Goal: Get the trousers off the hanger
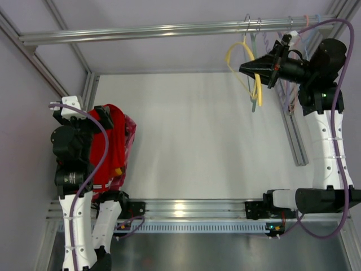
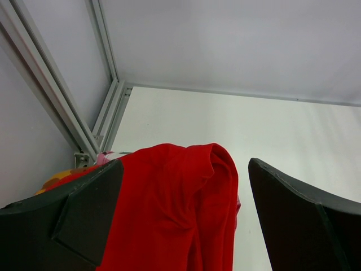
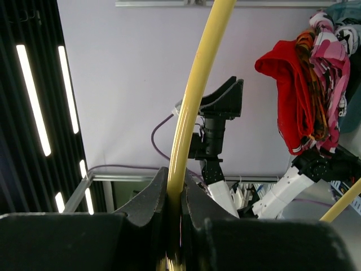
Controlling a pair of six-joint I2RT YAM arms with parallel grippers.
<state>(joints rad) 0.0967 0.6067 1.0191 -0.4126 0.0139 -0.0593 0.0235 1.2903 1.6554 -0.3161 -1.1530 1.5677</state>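
Observation:
The red trousers [image 1: 111,145] lie bunched on a pile of cloths at the table's left side, off the hanger. They fill the space between and below my left fingers in the left wrist view [image 2: 180,209], and show far off in the right wrist view [image 3: 287,96]. My left gripper [image 1: 101,119] [image 2: 185,164] is open just above them, with its jaws wide apart. The thin yellow hanger [image 1: 257,89] hangs bare near the rail at the upper right. My right gripper [image 1: 243,68] [image 3: 175,183] is shut on its yellow bar [image 3: 194,96].
A pink cloth [image 1: 131,131] and an orange-patterned cloth [image 3: 309,62] lie under the trousers. The aluminium rail [image 1: 169,29] runs across the back with several other pale hangers [image 1: 293,34] on it. Frame posts stand at the left [image 2: 107,113] and right edges.

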